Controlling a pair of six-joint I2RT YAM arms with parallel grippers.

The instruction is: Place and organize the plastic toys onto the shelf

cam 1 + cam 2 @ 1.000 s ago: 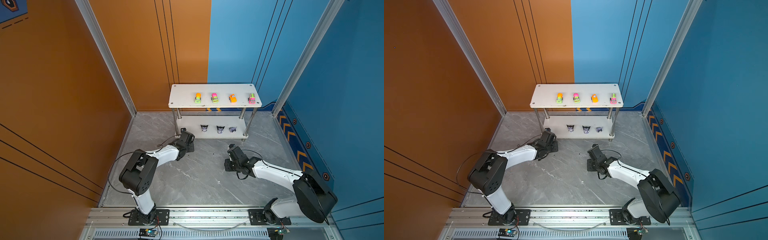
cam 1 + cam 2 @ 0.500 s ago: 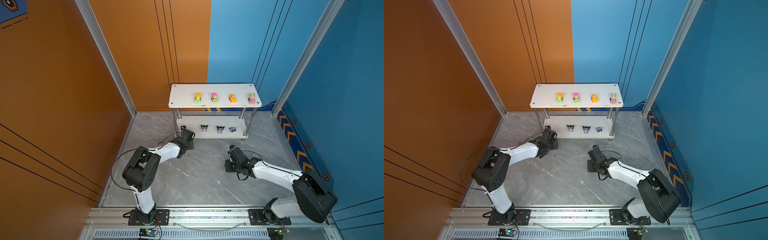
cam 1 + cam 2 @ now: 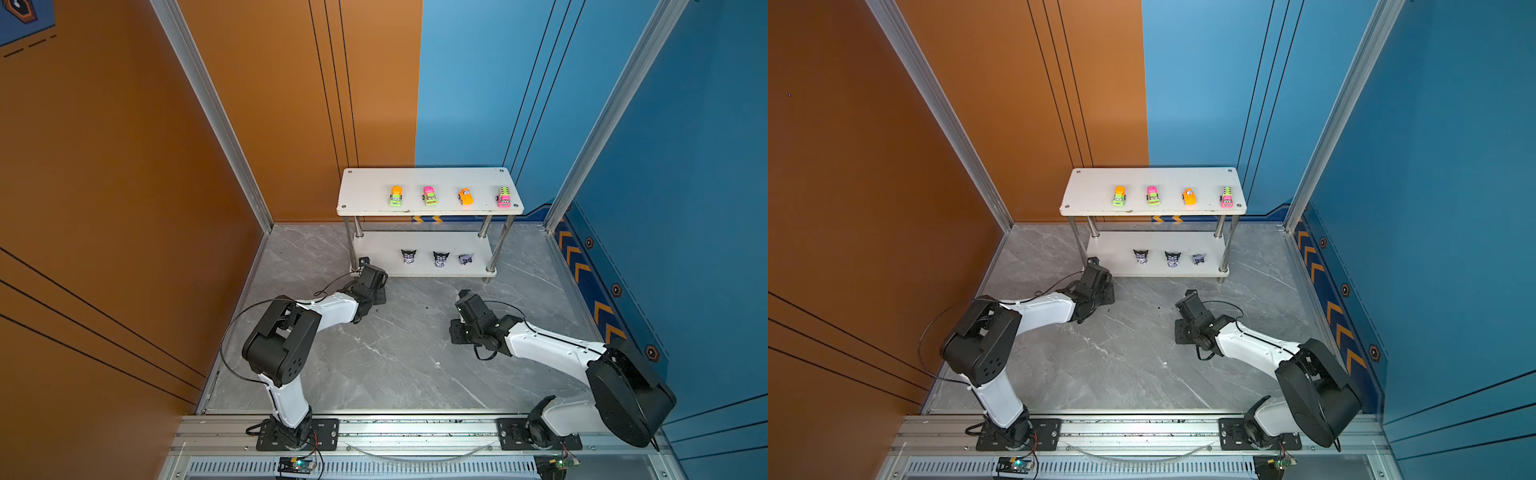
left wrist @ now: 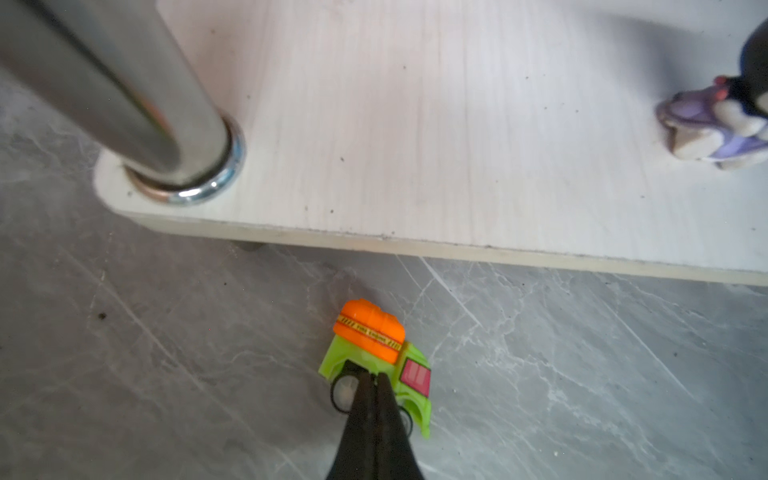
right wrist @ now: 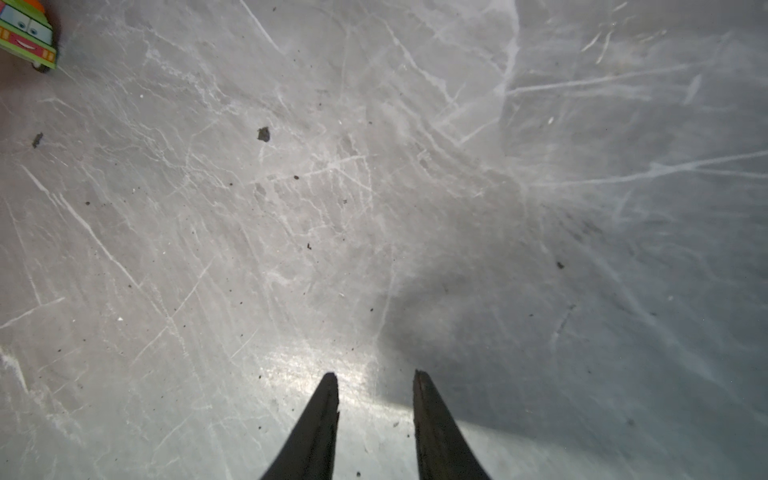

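The white shelf [image 3: 365, 187] [image 3: 1092, 187] stands at the back. Several neon toy cars [image 3: 430, 195] line its top board. Three black-and-lilac figurines [image 3: 441, 258] stand on the lower board [image 4: 415, 124], one of them at the frame edge in the left wrist view [image 4: 719, 120]. An orange-and-green car [image 4: 374, 349] [image 5: 27, 35] lies tilted on the floor just in front of that board. My left gripper [image 4: 374, 376] is shut, its tips against this car's side by the wheels. My right gripper [image 5: 375, 374] [image 3: 459, 332] hangs open over bare floor, empty.
A chrome post [image 4: 124, 83] rises at the lower board's front left corner, close to my left wrist [image 3: 370, 282]. The grey marble floor [image 3: 395, 365] is walled in orange on the left and blue on the right. A rail [image 3: 415, 432] with both arm bases runs along the front.
The left arm's elbow has swung slightly right while its wrist stays by the shelf's front left corner. The right arm has not moved.
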